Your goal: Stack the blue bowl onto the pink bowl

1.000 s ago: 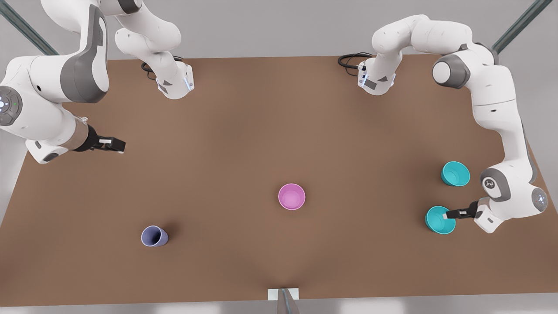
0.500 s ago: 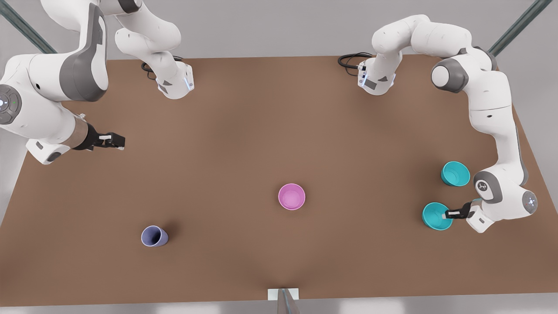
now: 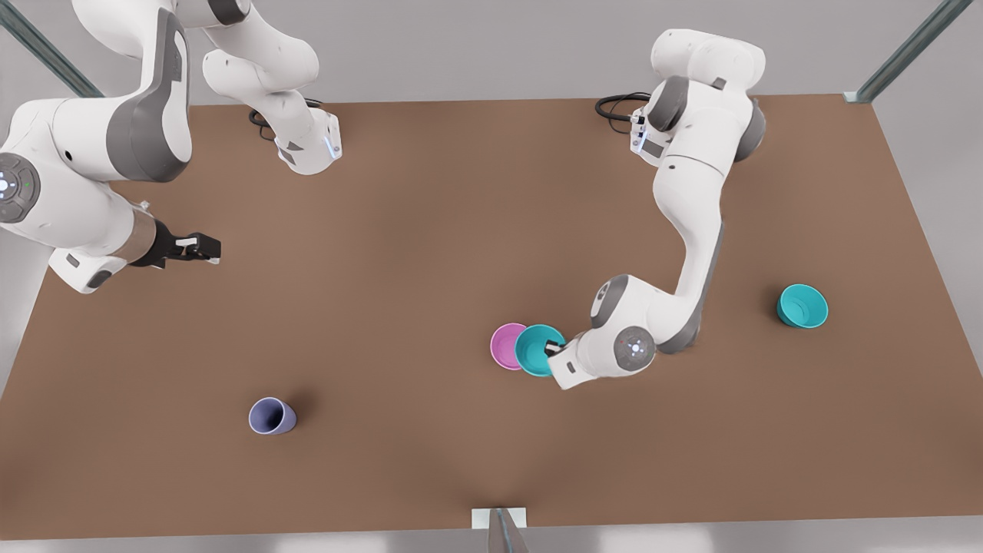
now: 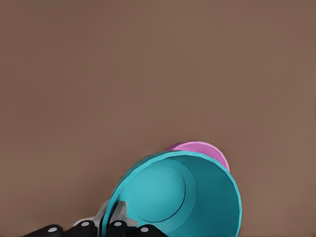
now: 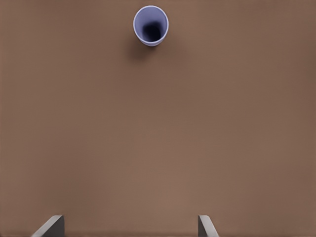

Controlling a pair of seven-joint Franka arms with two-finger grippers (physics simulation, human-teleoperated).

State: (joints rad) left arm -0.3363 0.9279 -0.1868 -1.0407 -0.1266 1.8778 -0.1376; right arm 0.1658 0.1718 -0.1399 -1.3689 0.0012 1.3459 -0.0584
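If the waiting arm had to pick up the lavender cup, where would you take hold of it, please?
Probably by the rim, from above. The lavender cup stands upright and alone on the table, mouth open, so one finger could go inside the wall and one outside. The right gripper, open, hangs over the table well away from it.
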